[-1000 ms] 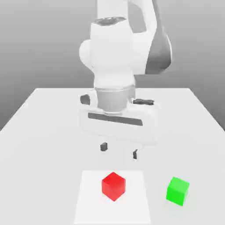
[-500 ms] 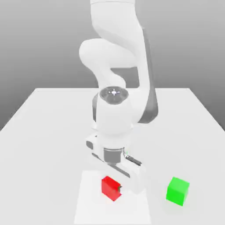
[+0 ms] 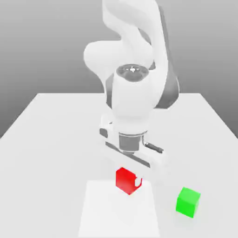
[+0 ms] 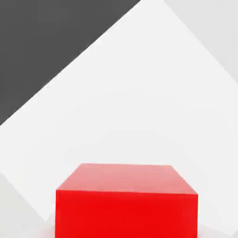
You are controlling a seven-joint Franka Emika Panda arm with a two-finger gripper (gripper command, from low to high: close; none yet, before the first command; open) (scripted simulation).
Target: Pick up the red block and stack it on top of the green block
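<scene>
The red block (image 3: 125, 180) hangs a little above the table, held under the white hand, and my gripper (image 3: 130, 182) is shut on it. One white fingertip (image 3: 138, 181) shows against the block's right face. The hand view has the red block (image 4: 126, 202) close up, with the table below it. The green block (image 3: 188, 201) rests on the table to the exterior view's right of the red one, apart from it.
A lighter square patch (image 3: 118, 209) is marked on the white table (image 3: 51, 139) under the lifted block. The arm's big white body (image 3: 132, 100) rises over the table's middle. A dark area (image 4: 42, 42) lies beyond the table edge in the hand view.
The hand came down onto the red block and the jaws shut on it. Since then the hand has risen, carrying the block up and slightly to the exterior view's right.
</scene>
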